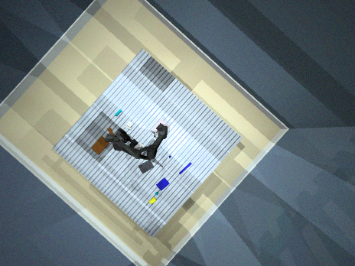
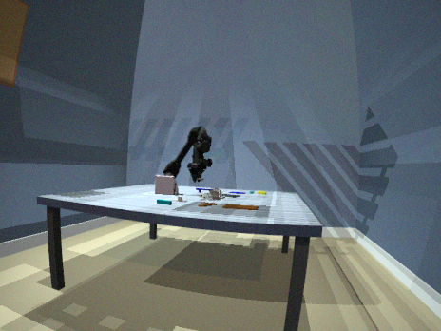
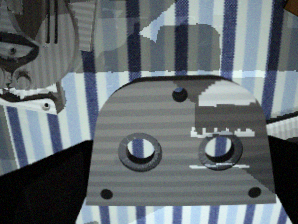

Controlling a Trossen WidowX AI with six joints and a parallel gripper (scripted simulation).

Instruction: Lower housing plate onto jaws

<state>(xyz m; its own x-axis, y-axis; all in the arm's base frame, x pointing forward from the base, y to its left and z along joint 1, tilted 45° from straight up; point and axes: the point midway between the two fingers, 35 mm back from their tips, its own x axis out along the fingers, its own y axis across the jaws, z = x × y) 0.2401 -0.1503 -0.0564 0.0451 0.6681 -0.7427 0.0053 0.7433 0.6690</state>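
Observation:
The housing plate, grey with a rounded top edge, two ringed holes and three small dark holes, fills the middle of the wrist view. My gripper is shut on it, one black finger at each side edge. In the exterior view the gripper hangs above the table. A grey rounded part with slots lies below at the upper left of the wrist view, with a pale piece at its lower edge. Pale parts lie on the table below my gripper. The jaw stubs and pins cannot be made out.
An orange block and a teal bar lie near the arm. A pink box stands by the arm's base. A dark square, blue block, blue bar and yellow block lie farther off.

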